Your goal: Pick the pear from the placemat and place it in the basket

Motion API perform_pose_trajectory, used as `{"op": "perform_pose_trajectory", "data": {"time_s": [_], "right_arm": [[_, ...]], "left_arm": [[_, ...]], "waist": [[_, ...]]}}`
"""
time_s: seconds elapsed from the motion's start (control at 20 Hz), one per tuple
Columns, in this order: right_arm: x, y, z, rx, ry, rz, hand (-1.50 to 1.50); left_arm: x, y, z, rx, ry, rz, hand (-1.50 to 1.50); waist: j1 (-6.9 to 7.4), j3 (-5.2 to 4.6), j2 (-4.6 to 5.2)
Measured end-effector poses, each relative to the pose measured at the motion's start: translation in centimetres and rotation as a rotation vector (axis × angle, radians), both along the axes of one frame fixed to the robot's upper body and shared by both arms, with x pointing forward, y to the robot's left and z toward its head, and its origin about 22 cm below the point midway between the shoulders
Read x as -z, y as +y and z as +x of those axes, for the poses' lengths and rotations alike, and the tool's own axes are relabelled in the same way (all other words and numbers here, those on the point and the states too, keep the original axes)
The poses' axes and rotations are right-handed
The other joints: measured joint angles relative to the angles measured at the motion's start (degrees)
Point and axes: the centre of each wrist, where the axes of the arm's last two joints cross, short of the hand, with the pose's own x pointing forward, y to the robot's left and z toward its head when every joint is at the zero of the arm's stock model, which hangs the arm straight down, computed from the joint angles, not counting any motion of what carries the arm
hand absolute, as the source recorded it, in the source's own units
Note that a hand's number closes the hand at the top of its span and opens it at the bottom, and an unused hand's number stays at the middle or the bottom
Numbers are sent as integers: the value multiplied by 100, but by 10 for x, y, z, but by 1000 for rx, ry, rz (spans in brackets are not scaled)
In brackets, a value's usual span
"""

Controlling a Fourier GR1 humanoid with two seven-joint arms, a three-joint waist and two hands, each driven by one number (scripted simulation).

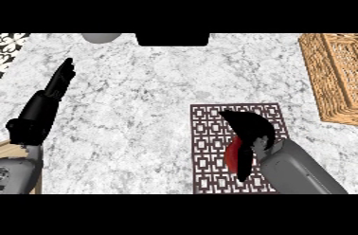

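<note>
A dark red pear lies on the brown lattice-patterned placemat at the lower middle; only a narrow strip of it shows. My right hand sits right over it, fingers arched to the upper left and thumb reaching down along the pear's right side, not yet closed round the fruit. The woven basket stands at the right edge, up and to the right of the placemat. At the left of the view my left hand rests open with straight fingers pointing up, far from the pear.
A grey rounded object and a black block sit at the counter's far edge. A patterned tile strip shows at the top left, and a wooden edge at the lower left. Bare marble lies between placemat and basket.
</note>
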Motion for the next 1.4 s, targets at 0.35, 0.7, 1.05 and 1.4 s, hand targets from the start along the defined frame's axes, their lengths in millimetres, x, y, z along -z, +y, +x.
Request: {"op": "perform_pose_trajectory", "data": {"time_s": [0.35, 0.7, 1.05, 1.4], "right_arm": [[19, -8, 0, 21, 19, -30, -150], [27, -14, 1, 39, 6, 1, 150], [35, -11, 5, -14, -59, -31, 150], [3, -156, 21, 83, -188, -104, 150]], "left_arm": [[-2, 3, -1, -1, -2, -2, 0], [2, 0, -5, -2, -4, 1, 0], [0, 1, -1, -1, -6, 1, 0], [1, 10, -4, -32, -11, -1, 0]], "waist": [[5, -1, 1], [11, -26, -43], [-6, -66, -84], [-205, 29, 22]]}}
